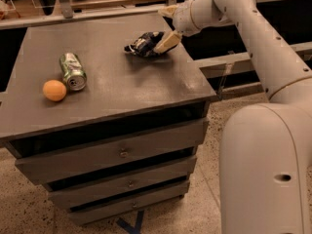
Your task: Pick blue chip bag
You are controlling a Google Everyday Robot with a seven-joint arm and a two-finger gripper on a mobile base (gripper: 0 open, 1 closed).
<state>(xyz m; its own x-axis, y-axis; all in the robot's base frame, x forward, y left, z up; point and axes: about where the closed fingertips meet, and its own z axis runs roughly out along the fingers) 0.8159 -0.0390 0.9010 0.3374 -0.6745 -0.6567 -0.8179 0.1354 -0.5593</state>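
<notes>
The blue chip bag (143, 44), a crumpled dark glossy foil bag with white markings, lies near the back right of the grey cabinet top (122, 82). My gripper (166, 33) reaches in from the right on the white arm and is open. Its lower tan finger (167, 41) lies against the bag's right end, and the other finger (168, 10) stands higher, behind the bag. The bag rests on the cabinet top.
A green soda can (73, 71) lies on its side at the left of the cabinet top, with an orange ball (54, 90) just in front of it. The cabinet has drawers (122, 152) below. My white arm is at the right, and shelving rails run behind.
</notes>
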